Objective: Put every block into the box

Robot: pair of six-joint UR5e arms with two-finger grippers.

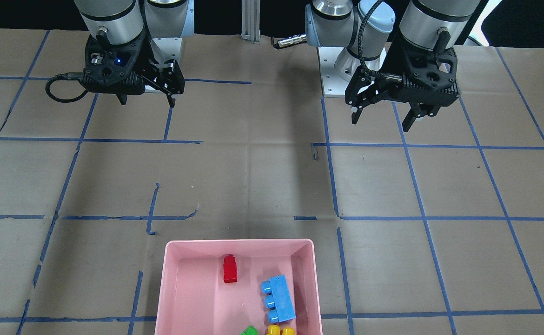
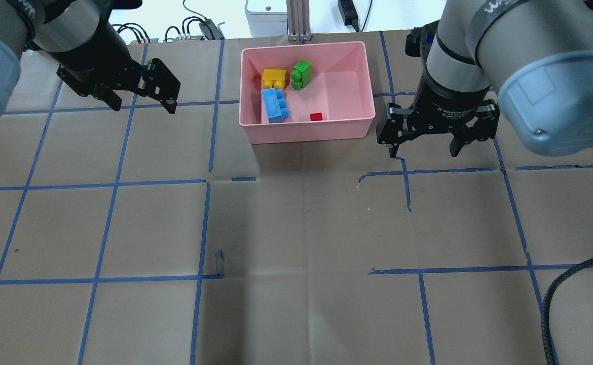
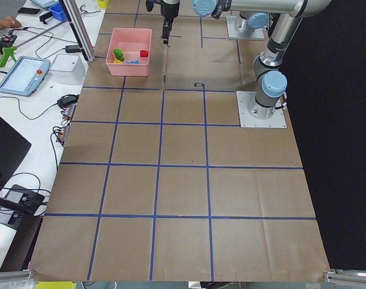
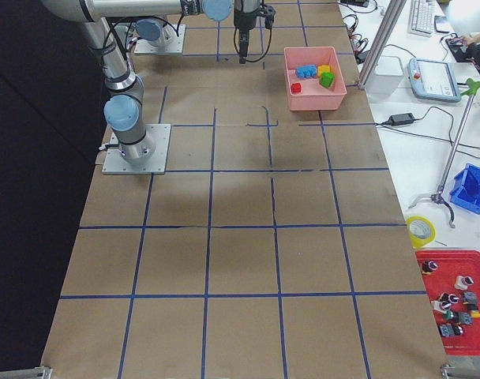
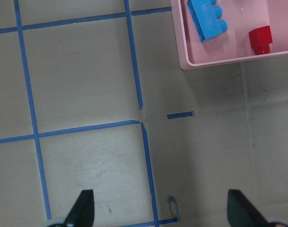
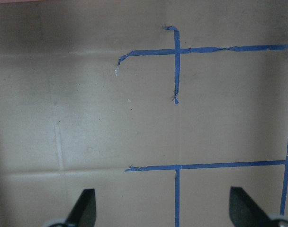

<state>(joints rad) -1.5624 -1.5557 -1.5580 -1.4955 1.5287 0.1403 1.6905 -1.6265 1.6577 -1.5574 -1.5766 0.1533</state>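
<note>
The pink box [image 2: 306,133] stands at the table's far middle and holds all the blocks: yellow [image 2: 273,78], green [image 2: 301,74], light blue [image 2: 274,105] and red [image 2: 317,116]. In the front-facing view the box [image 1: 239,242] shows red [image 1: 230,269], blue [image 1: 279,298], green [image 1: 249,331] and yellow [image 1: 280,331]. My left gripper [image 2: 144,107] is open and empty, left of the box. My right gripper [image 2: 423,152] is open and empty, right of the box. The left wrist view shows the box corner [image 5: 220,64], the blue block [image 5: 208,19] and the red block [image 5: 261,39].
The table is brown paper with a blue tape grid [image 2: 205,228]. Off the far edge lie cables and a white device [image 2: 266,10]. A bench with a tablet [image 3: 23,75] runs along that side; a red tray of parts [image 4: 453,300] sits beyond it.
</note>
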